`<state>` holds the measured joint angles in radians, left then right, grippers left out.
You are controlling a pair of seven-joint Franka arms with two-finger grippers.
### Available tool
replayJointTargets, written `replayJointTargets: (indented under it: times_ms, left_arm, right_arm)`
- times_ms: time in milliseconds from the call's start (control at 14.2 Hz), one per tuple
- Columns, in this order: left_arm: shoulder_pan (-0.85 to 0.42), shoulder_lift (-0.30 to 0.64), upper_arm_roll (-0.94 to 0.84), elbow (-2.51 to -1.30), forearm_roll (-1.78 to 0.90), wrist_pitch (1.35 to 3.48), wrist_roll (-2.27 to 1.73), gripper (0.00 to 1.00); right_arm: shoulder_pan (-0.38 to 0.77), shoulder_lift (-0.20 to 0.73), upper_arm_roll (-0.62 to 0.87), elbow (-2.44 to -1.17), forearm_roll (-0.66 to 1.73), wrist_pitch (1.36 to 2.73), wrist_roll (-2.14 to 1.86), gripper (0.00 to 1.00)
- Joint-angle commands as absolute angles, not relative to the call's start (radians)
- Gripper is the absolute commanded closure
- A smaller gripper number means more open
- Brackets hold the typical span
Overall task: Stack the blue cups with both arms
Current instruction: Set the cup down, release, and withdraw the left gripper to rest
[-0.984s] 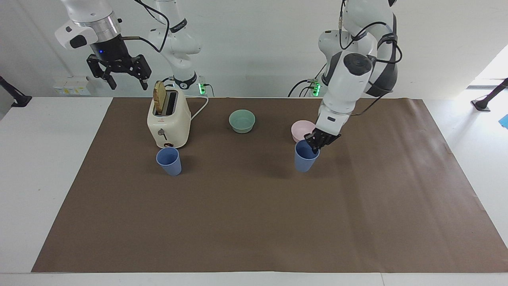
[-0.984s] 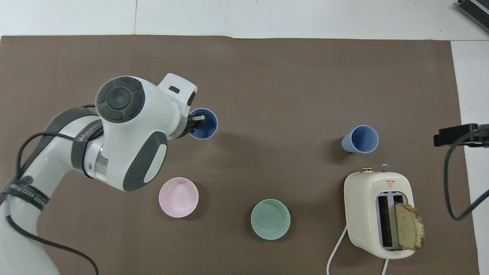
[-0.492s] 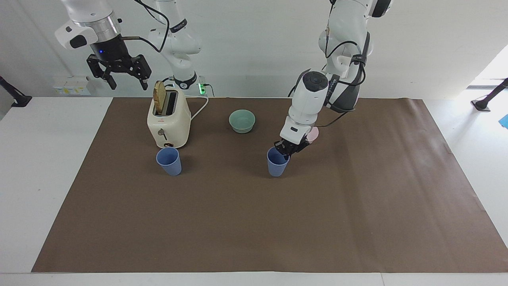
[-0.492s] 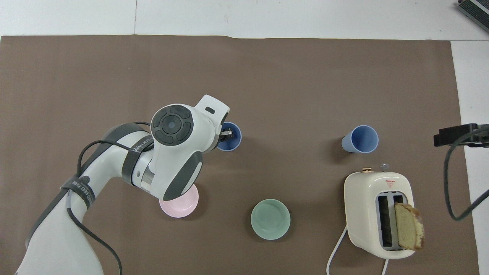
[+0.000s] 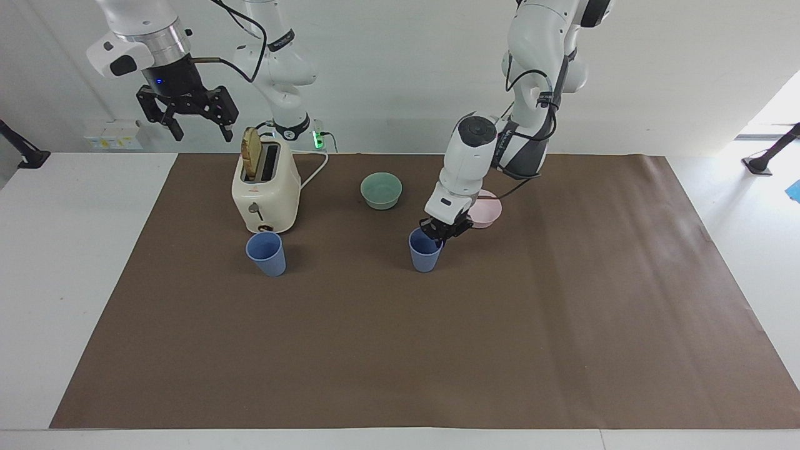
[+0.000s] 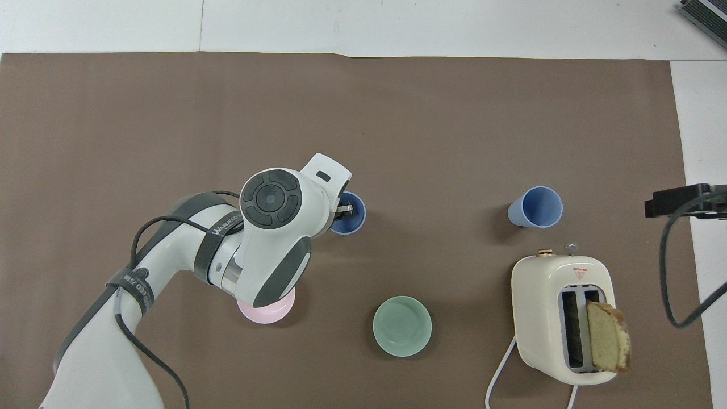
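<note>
Honestly, the risky bit is how the left gripper is hanging onto that blue cup near the middle of the mat: its fingers are pinching just the rim wall on 1 side, 1 finger dipping inside, and I can't tell whether the pinch is fully tight. A grip that thin and off-center could be letting the cup swing or slip, and if the cup is dragging on the brown mat instead of clearing it, it could be tipping over. The pale pink bowl is sitting just beside the wrist, so any sideways swing of the arm could be knocking it. The 2nd blue cup is standing upright just in front of the toaster, well apart from the held one, toward the right arm's end. The right gripper is waiting up high with its fingers spread wide and nothing in them, over the table edge near the toaster. Room-wise, the stretch between the 2 cups is looking open, with the mint-green bowl nearer the robots and out of that lane, and the toaster crowding the 2nd cup.
</note>
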<state>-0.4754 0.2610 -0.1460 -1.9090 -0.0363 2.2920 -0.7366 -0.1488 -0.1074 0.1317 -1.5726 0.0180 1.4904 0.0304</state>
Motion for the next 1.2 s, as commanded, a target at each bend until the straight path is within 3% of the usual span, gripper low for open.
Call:
replayJointTargets:
  times_ms: [0, 211, 492, 773, 1125]
  left_arm:
    - [-0.48, 0.249, -0.127, -1.911, -0.017, 2.306, -0.755, 0.0]
    - [-0.433, 0.219, -0.112, -1.872, -0.015, 2.244, -0.747, 0.0]
    - [-0.322, 0.143, -0.114, -1.873, 0.011, 2.175, -0.66, 0.0]
    - [-0.177, 0.046, -0.115, -1.881, 0.011, 2.025, -0.409, 0.0]
    - [-0.058, -0.014, -0.11, -1.87, 0.002, 1.933, -0.171, 0.0]
  right_arm:
    - [-0.16, -0.124, 0.135, -1.594, 0.035, 1.499, 0.023, 0.0]
    - [-0.152, -0.132, 0.135, -1.63, 0.035, 1.526, 0.026, 0.0]
    - [-0.152, -0.114, 0.135, -1.745, 0.035, 1.679, 0.023, 0.0]
    - [-0.153, -0.026, 0.135, -1.804, 0.035, 1.761, 0.021, 0.0]
    - [-0.152, 0.096, 0.135, -1.904, 0.031, 1.98, 0.029, 0.0]
